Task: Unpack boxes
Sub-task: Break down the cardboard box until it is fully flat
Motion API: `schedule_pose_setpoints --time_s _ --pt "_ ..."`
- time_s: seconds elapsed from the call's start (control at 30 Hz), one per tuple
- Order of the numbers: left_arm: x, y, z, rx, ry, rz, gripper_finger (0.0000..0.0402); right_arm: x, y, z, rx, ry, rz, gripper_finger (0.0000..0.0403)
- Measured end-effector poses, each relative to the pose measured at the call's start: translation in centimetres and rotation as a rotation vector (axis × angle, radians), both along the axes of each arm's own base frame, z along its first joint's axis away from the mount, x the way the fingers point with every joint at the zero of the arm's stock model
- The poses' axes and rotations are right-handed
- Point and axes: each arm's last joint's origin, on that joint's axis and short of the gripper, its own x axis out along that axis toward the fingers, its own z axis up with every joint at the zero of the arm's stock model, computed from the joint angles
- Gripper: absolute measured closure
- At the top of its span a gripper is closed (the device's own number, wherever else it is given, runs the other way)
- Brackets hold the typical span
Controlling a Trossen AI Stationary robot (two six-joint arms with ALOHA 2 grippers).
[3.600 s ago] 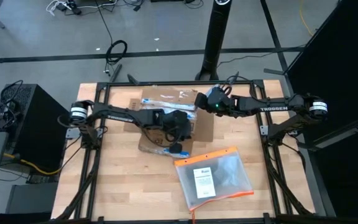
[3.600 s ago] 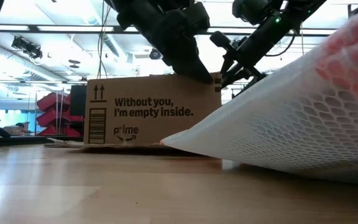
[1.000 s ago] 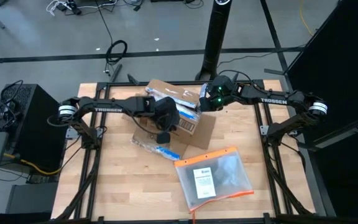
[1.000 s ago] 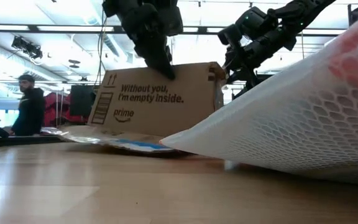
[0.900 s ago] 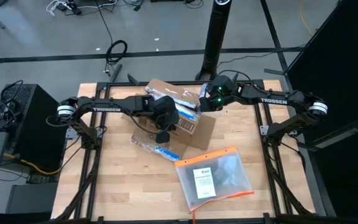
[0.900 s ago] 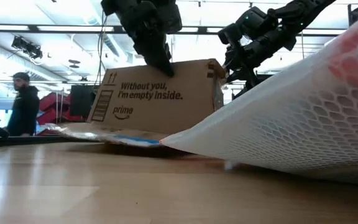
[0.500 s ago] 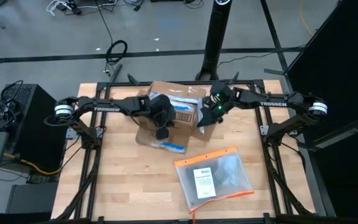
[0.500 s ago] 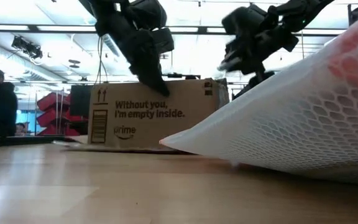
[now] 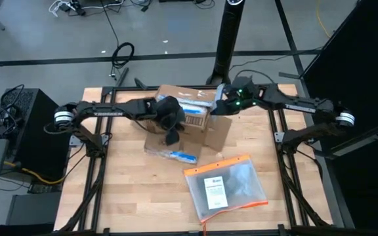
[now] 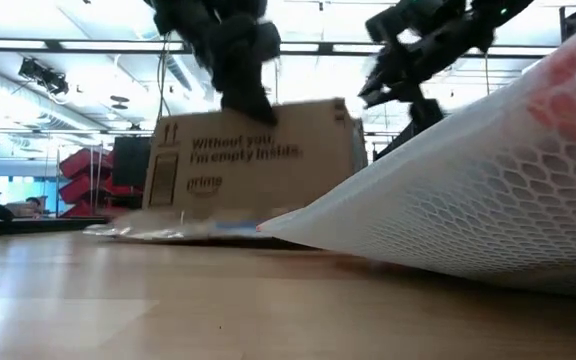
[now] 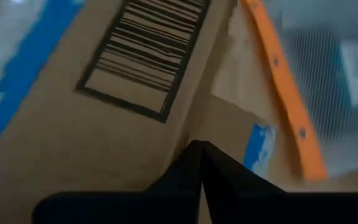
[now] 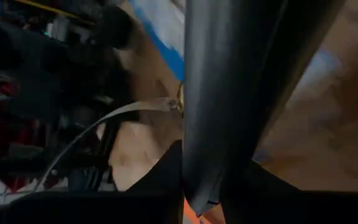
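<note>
The left gripper (image 9: 170, 136) is set at the box's 6 o'clock wall, fingers pressed together with nothing seen between them; it is judged to be braced there so the box (image 9: 184, 118) can be tipped or steadied. In the left wrist view the closed fingertips (image 11: 199, 163) are seen against the cardboard just below the barcode mark. The box is placed at the table's 12 o'clock side, between the two grippers, and is tilted in the low view, one bottom edge apparently lifted. A cardboard flap with blue-and-clear tape (image 9: 174, 155) is spread at the box's 6 o'clock. The right gripper (image 9: 220, 105) is held at the box's 3 o'clock corner, nearly closed, apparently holding a long, narrow tool with a strap; the contact is blurred. The clear pouch (image 9: 227, 186) is left well apart at 5 o'clock.
</note>
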Motion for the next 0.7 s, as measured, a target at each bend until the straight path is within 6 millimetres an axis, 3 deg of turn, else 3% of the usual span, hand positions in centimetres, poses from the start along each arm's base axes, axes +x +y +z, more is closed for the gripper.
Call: schedule_pose_setpoints --time_s 0.2,0.37,0.5,0.7 --pt "-1.5 -1.4 3.7 -0.058 -0.112 0.01 0.0401 -4.2 0.9 -1.7 0.059 0.374 0.001 0.0362" --pt "-3.0 -2.0 4.5 -0.014 -0.072 0.121 0.0401 -6.5 0.8 -3.2 0.033 0.667 0.046 0.0362" --pt "-4.0 -1.4 4.3 -0.008 0.003 0.206 0.0401 -7.5 0.3 -5.4 0.055 0.727 0.109 0.0362" --pt "-5.3 1.5 5.0 -0.036 0.059 0.306 0.0381 -8.3 0.3 -8.5 0.092 0.777 0.142 0.0346"
